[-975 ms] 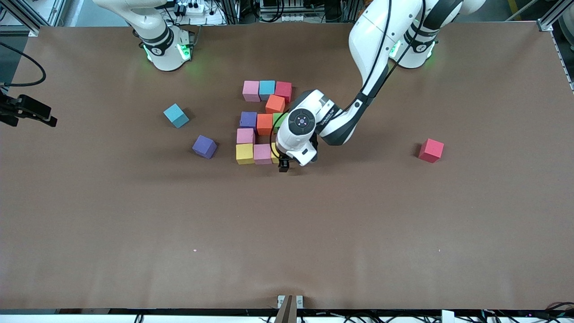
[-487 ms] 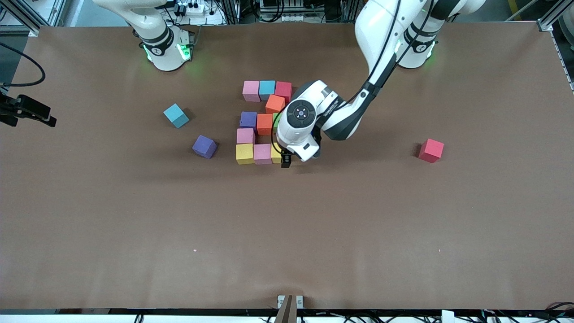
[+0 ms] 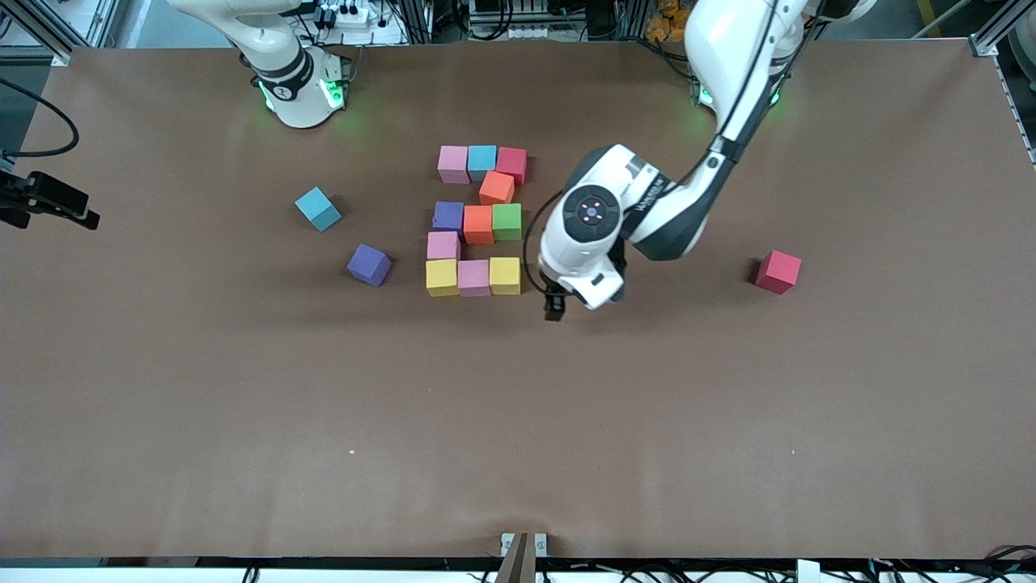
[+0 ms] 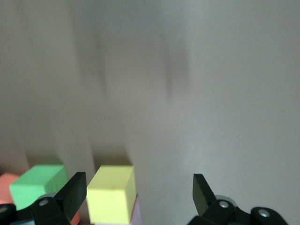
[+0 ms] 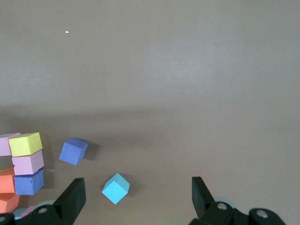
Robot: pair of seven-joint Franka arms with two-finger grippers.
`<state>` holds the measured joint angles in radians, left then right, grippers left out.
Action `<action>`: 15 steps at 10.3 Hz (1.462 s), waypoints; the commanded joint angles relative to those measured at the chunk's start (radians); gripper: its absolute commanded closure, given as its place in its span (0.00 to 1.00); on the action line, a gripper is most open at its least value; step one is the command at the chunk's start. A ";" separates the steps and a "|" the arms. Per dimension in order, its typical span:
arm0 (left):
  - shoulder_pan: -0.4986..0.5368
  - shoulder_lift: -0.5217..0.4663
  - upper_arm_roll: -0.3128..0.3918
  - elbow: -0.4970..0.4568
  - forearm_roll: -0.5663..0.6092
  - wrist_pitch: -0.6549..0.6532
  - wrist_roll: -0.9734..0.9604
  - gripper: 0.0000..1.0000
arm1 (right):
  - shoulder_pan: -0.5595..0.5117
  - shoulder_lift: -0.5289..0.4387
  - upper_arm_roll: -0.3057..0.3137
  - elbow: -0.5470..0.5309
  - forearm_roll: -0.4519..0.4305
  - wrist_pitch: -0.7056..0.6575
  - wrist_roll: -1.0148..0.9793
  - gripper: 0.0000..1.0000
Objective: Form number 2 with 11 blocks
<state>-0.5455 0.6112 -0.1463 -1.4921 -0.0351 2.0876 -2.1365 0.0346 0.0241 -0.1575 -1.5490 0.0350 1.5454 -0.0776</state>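
Toward the right arm's end, a stray blue matte cube (image 3: 317, 208) and a purple one (image 3: 369, 264) are lying apart from the multicoloured block digit 2 (image 3: 477, 220), while the right gripper (image 5: 136, 197) is waiting, open and empty. The left gripper (image 3: 555, 308), wide open and empty, is moving well above the table, up and clear of the yellow corner cube (image 3: 504, 275).

Eleven touching cubes form the number 2 (image 3: 477, 221) mid-table, its yellow-pink-yellow row nearest the camera.

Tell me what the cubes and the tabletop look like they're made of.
The blocks, e.g. the yellow block, look like foam or painted wood: matte, flat colour, no glare, crisp edges; cannot tell which. The table looks covered in a matte brown sheet, maybe paper or felt: even tone, soft shadows, no reflections.
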 commanded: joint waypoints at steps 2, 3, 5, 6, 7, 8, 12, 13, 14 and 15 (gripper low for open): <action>0.122 -0.086 -0.007 -0.017 0.047 -0.090 0.171 0.00 | -0.019 0.005 0.003 0.012 0.026 -0.008 -0.011 0.00; 0.157 -0.118 -0.007 -0.017 0.047 -0.125 0.222 0.00 | -0.022 0.005 0.003 0.012 0.026 -0.008 -0.011 0.00; 0.220 -0.189 -0.010 -0.019 0.047 -0.213 0.343 0.00 | -0.022 0.005 0.003 0.012 0.026 -0.008 -0.011 0.00; 0.235 -0.211 -0.010 -0.020 0.046 -0.251 0.418 0.00 | -0.022 0.005 0.003 0.012 0.026 -0.008 -0.011 0.00; 0.242 -0.231 -0.009 -0.023 0.046 -0.283 0.476 0.00 | -0.021 0.005 0.003 0.013 0.026 -0.008 -0.011 0.00; 0.258 -0.244 -0.009 -0.027 0.046 -0.331 0.559 0.00 | -0.021 0.005 0.003 0.014 0.026 -0.008 -0.011 0.00; 0.344 -0.355 -0.018 -0.102 0.044 -0.397 0.904 0.00 | -0.016 0.005 0.004 0.014 0.025 -0.010 -0.011 0.00; 0.367 -0.388 -0.018 -0.114 0.044 -0.415 1.017 0.00 | -0.019 0.004 0.006 0.015 0.026 -0.010 -0.011 0.00; 0.399 -0.422 -0.016 -0.126 0.043 -0.429 1.122 0.00 | -0.021 0.003 0.004 0.018 0.026 -0.011 -0.011 0.00; 0.427 -0.445 -0.009 -0.128 0.044 -0.442 1.226 0.00 | -0.021 0.003 0.004 0.020 0.028 -0.010 -0.011 0.00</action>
<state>-0.1599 0.2397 -0.1489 -1.5662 -0.0094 1.6596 -1.0343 0.0259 0.0247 -0.1571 -1.5477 0.0390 1.5450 -0.0776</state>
